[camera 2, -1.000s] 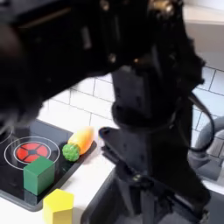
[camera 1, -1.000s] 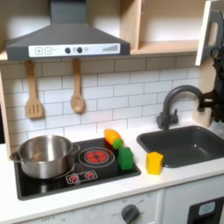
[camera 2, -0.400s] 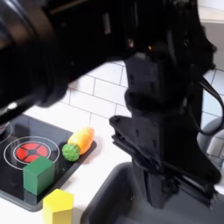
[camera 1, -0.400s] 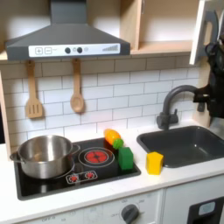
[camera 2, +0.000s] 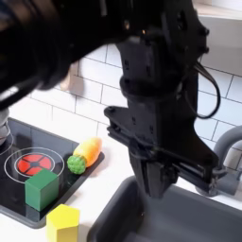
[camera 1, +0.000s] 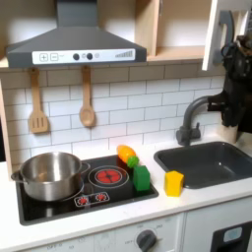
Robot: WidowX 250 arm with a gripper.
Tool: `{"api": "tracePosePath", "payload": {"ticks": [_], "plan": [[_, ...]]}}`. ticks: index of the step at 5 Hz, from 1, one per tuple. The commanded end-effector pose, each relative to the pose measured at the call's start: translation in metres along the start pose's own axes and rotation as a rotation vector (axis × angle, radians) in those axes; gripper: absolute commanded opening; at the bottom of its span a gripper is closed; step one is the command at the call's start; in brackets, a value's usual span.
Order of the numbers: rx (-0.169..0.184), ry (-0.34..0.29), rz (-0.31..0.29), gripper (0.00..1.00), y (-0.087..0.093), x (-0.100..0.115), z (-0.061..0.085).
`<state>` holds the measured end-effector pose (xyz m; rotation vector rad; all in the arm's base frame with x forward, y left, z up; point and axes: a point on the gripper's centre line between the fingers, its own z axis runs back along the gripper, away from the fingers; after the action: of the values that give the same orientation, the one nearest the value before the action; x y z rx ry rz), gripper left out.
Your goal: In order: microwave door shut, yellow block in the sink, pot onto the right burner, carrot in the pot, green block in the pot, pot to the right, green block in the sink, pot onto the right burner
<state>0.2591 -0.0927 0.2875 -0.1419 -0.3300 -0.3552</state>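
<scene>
The microwave door (camera 1: 221, 34) stands ajar at the top right of the first exterior view, its white frame seen edge-on. My gripper (camera 1: 233, 54) is a dark blur right beside it, and its jaws cannot be made out. The steel pot (camera 1: 49, 173) sits on the stove's left side. On the stove's right edge stands the green block (camera 1: 142, 178) and between stove and sink the yellow block (camera 1: 174, 183), with the carrot (camera 1: 126, 155) behind them. In the second exterior view my arm (camera 2: 156, 104) looms over the sink (camera 2: 180, 216), with the yellow block (camera 2: 62, 222), green block (camera 2: 40, 188) and carrot (camera 2: 85, 151) at lower left.
A dark arched faucet (camera 1: 193, 113) rises behind the sink, close under my arm. The red burner (camera 1: 108, 177) lies bare to the right of the pot. A range hood (camera 1: 74, 44) and two hanging wooden utensils (camera 1: 87, 103) sit above the stove.
The microwave door's white edge has swung leftward in the first exterior view, with my arm following it. The pot, blocks and carrot have not moved.
</scene>
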Motion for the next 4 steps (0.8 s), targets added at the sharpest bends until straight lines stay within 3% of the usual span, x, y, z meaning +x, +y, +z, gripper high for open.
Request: {"api": "tracePosePath", "payload": {"ticks": [1,4], "plan": [[0.046,-0.014,0.071,1.00,0.025,0.008,0.006],[0.086,-0.040,0.132,1.00,0.054,0.030,0.013]]}}
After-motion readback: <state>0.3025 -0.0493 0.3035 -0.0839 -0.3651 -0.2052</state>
